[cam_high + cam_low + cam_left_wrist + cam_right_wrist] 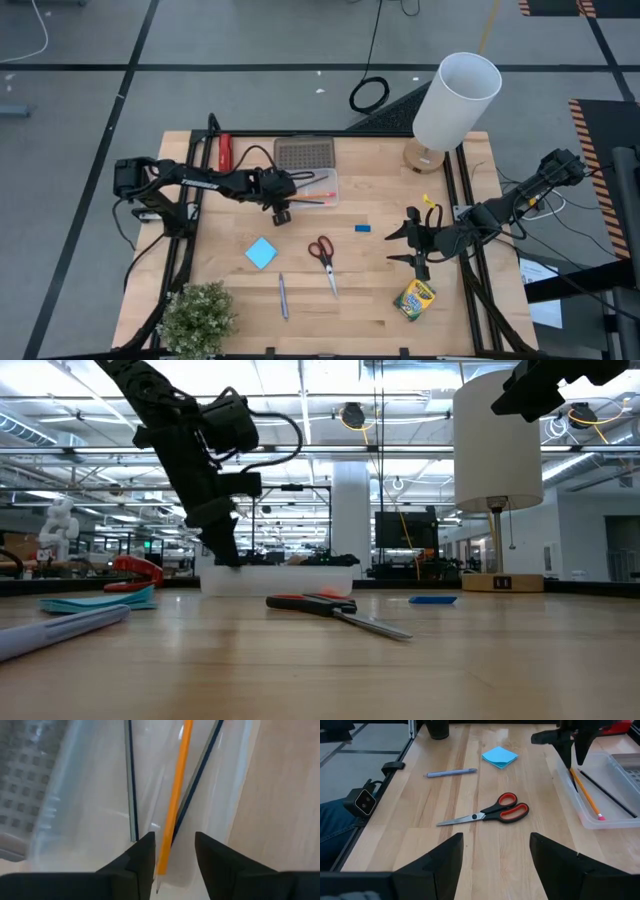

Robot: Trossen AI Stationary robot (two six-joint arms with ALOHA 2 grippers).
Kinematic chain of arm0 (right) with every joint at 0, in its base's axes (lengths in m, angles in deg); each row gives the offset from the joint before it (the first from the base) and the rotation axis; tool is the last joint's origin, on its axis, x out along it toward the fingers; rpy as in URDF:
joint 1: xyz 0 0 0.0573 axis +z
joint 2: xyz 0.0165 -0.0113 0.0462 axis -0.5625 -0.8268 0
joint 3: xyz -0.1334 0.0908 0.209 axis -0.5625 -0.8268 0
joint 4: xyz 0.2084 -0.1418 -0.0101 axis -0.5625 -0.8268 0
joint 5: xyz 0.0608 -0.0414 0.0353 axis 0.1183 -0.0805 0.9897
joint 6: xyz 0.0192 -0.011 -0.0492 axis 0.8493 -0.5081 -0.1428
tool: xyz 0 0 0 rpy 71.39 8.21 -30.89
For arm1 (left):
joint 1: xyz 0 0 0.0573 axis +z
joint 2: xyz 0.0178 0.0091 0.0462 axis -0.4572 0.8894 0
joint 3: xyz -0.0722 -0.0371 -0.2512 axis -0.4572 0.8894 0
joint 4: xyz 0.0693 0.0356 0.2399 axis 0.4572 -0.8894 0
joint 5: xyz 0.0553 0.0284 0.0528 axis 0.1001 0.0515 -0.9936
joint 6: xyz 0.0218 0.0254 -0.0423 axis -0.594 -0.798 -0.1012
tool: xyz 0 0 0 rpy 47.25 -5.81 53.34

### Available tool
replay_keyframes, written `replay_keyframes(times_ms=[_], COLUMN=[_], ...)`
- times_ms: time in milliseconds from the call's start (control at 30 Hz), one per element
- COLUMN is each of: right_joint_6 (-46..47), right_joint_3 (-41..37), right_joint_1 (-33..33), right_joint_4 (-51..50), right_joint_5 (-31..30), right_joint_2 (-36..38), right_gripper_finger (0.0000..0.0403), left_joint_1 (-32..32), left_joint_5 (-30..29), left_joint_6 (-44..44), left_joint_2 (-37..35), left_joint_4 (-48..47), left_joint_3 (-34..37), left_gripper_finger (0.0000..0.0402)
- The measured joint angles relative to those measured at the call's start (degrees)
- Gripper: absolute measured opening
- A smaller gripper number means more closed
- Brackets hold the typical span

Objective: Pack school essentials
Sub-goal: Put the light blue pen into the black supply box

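Going from the table's left edge rightward, the red stapler-like object (pixel 225 151) is lying near the far left corner and plays no part here. Next comes the left gripper (pixel 282 212), hanging just over the near edge of the clear tray (pixel 322 190), its fingers (pixel 142 855) standing slightly apart with nothing gripped. In the left wrist view an orange pencil (pixel 175 800) and a dark pencil (pixel 197 777) are lying in the tray, the orange one passing under the gap between the fingers. By the look of it, the step in hand is leaving the pencils in the tray; doing it well means lifting straight up with the fingers held apart, so that neither tip drags a pencil back over the low wall.

Toward the table's near edge, the blue note pad (pixel 261 252) is sitting left of middle, with the silvery pen (pixel 283 296) just beyond it toward the near edge. The red-handled scissors (pixel 323 257) are lying at the middle, blades pointing at the near edge; their handles look like the safer place to grip. A small blue eraser (pixel 363 228) is resting right of middle.

The right gripper (pixel 412 247) is waiting near the right edge, fingers wide apart and empty, with the crayon box (pixel 414 298) just beside it toward the near right corner.
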Motion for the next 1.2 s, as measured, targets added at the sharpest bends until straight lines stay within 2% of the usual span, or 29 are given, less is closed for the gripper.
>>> replay_keyframes(times_ms=[233, 433, 533, 767, 1000, 1200], right_joint_6=[0.84, 0.23, 0.21, 0.16, -1.34, -3.04], right_joint_3=[-0.24, -3.59, -4.37, -4.46, -4.46, -4.46], right_joint_1=[-0.20, -2.41, -4.04, -6.82, -7.26, -7.26], right_joint_4=[1.30, 8.08, 9.06, 9.48, 9.46, 10.30], right_joint_5=[-4.52, -4.30, -3.40, 5.02, 5.04, 5.02], right_joint_2=[-0.64, -2.96, -5.08, -8.70, -9.13, -9.03], right_gripper_finger=[0.0222, 0.0222, 0.0222, 0.0222, 0.0222, 0.0222], left_joint_1=[-0.67, -4.79, -9.18, -24.32, -36.76, -41.53], left_joint_5=[-0.03, -0.06, -0.09, -2.10, -2.32, 0.68], left_joint_6=[3.35, 4.44, 4.85, 3.96, 3.93, -2.85], left_joint_2=[-4.81, -9.34, -10.97, -11.29, -8.32, -1.39], left_joint_4=[-0.06, -0.29, -0.28, -1.71, -1.70, -4.62], left_joint_3=[-3.18, -4.46, -5.19, -5.68, -7.47, -12.85], left_gripper_finger=[0.0144, 0.0145, 0.0145, 0.0145, 0.0145, 0.0145])
